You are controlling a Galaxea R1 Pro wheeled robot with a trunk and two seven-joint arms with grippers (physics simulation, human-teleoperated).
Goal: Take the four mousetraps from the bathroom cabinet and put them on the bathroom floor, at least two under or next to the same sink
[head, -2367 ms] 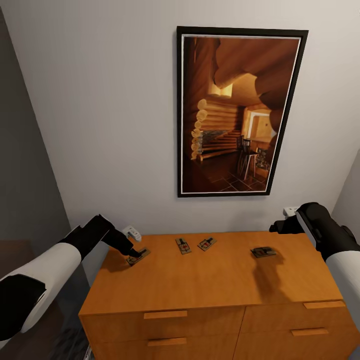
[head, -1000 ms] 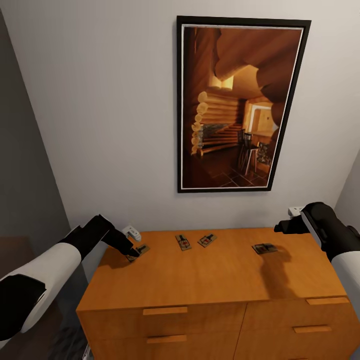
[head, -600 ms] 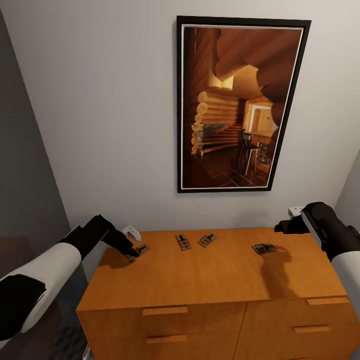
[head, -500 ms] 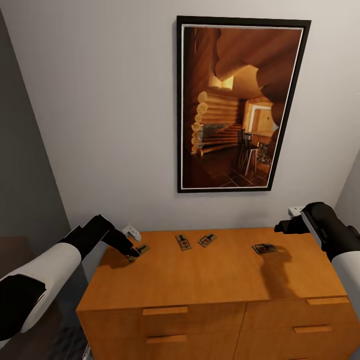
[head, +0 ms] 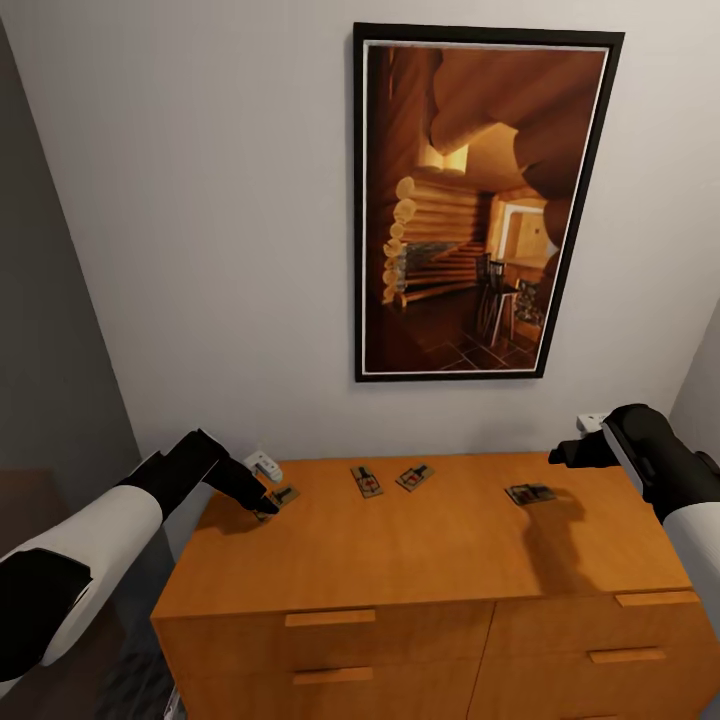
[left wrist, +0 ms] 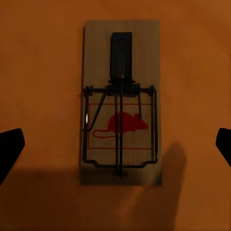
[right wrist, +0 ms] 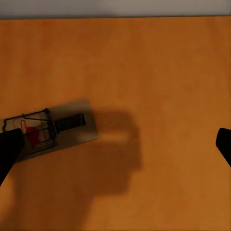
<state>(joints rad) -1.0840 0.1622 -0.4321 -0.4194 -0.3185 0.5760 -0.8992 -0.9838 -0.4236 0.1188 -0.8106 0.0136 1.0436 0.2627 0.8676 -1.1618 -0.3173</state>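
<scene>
Though wordless, the mousetrap (left wrist: 120, 103) bears a red mouse print; left claw (left wrist: 115, 147) spread wide, empty.

Smooth matt wooden cabinet (head: 420, 560); wooden mousetrap (left wrist: 120, 103) with dark metal wire

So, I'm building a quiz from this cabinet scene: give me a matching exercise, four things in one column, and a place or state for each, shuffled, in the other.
Things:
1. leftmost mousetrap
2. rightmost mousetrap
3. framed picture
4. cabinet

Places or states:
A. hangs on the wall above the cabinet
B. lies under the open left hand, centred between its fingertips in the left wrist view
C. orange-brown, all four traps on its flat top
D. lies below the raised right hand

Pairs: 1-B, 2-D, 3-A, 4-C
</scene>
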